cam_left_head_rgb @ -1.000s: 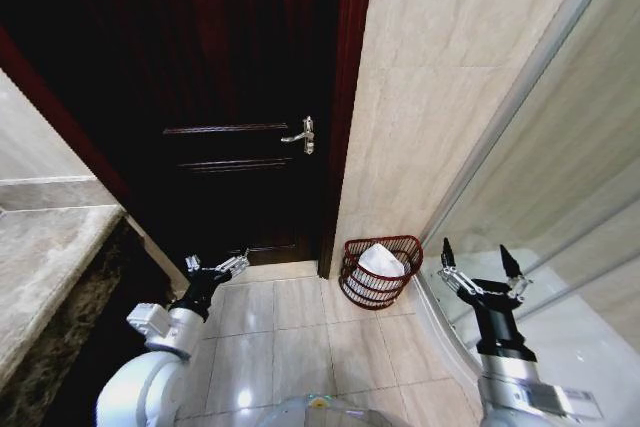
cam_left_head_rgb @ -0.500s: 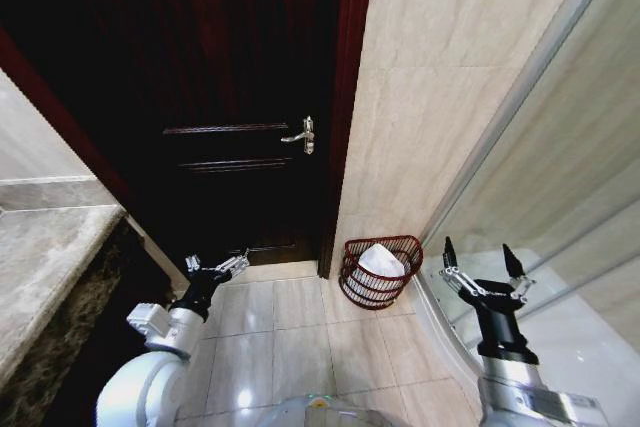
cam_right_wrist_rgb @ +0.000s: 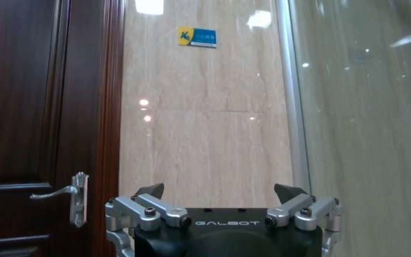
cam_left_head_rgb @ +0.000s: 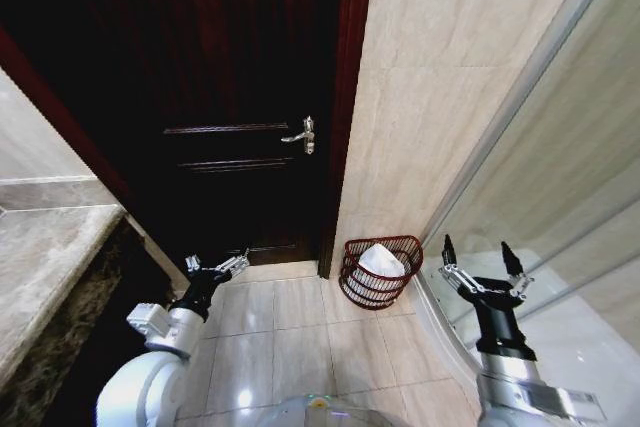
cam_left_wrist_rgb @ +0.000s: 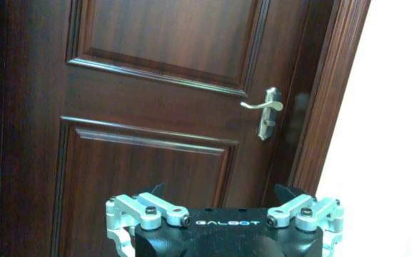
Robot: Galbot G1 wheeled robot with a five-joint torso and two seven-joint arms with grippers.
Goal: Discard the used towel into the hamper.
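Note:
The hamper (cam_left_head_rgb: 379,272), a small round red-brown wire basket, stands on the tiled floor against the beige wall, just right of the door frame. A white towel (cam_left_head_rgb: 381,260) lies bunched inside it, showing above the rim. My right gripper (cam_left_head_rgb: 482,253) is raised to the right of the hamper, open and holding nothing. My left gripper (cam_left_head_rgb: 218,265) hangs low in front of the dark door, open and empty. In each wrist view, that arm's own finger tips stand apart with nothing between them: left gripper (cam_left_wrist_rgb: 223,191), right gripper (cam_right_wrist_rgb: 220,191).
A dark wooden door (cam_left_head_rgb: 230,97) with a silver handle (cam_left_head_rgb: 303,135) fills the middle. A stone counter (cam_left_head_rgb: 45,257) runs along the left. A glass shower partition (cam_left_head_rgb: 560,177) with a curved base closes the right. Light floor tiles (cam_left_head_rgb: 290,332) lie between my arms.
My right gripper dipped slightly and came back up a little. The hamper, the towel and my left arm stayed as they were.

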